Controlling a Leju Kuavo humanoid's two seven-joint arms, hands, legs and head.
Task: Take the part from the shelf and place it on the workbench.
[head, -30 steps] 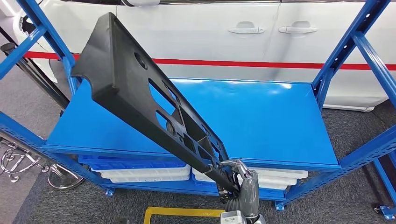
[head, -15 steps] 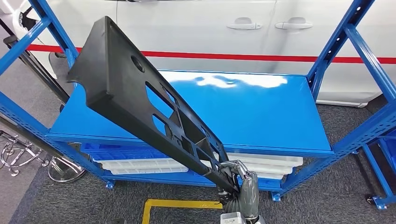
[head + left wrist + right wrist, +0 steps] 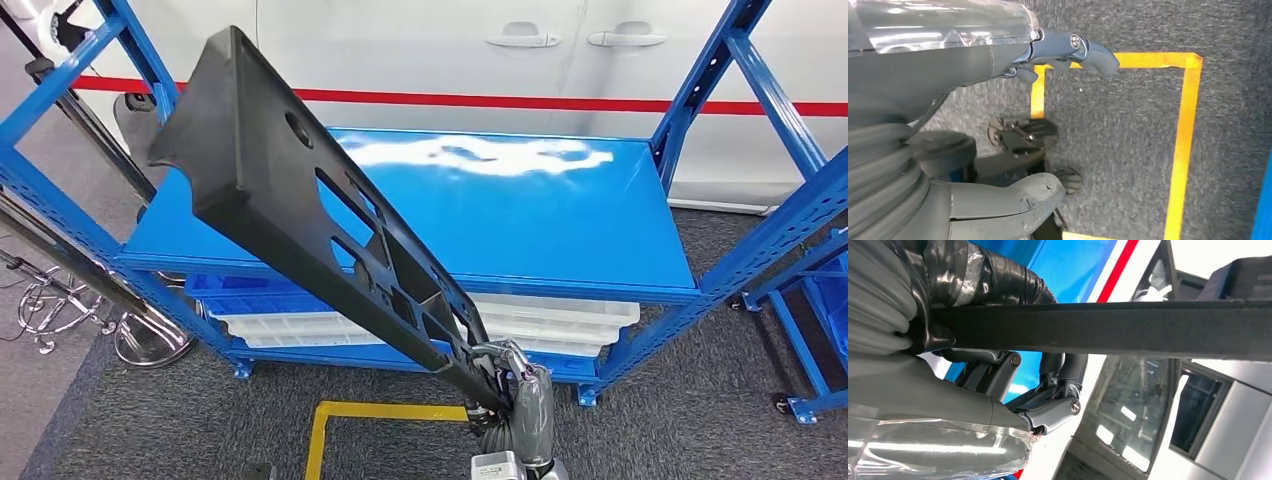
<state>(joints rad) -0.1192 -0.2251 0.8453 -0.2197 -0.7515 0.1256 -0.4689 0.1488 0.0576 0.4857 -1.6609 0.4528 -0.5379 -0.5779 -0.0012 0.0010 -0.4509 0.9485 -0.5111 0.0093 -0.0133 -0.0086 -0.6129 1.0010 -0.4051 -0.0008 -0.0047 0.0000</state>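
The part (image 3: 300, 210), a long black plastic panel with cut-out openings, is being held clear of the shelf (image 3: 560, 230), so the taking step is judged to be done. The blue top board of the shelf is being seen bare beneath and behind the part, with white trays (image 3: 540, 320) stacked on the level below. No table is being shown in any view, so the carrying and the setting down are judged to be what is left of the task.

The part is being gripped at its narrow lower end by the right hand (image 3: 510, 385), low in the head view. From that hold the part is being carried slanting upward and to the left, its broad end raised high above the left side of the shelf and touching nothing. In the right wrist view the fingers (image 3: 1058, 390) are being seen curled round the underside of the part's dark edge (image 3: 1108, 330), with the thumb pressed on its other side.

The left hand (image 3: 1068, 50) is being held low above grey carpet marked with yellow tape (image 3: 1183, 150). Nothing is being held in it; its fingers are lying loosely apart from the thumb. With one end gripped and much of the length overhanging, the part is judged likely to swing or catch on the shelf's blue uprights (image 3: 700, 95) when turned away.
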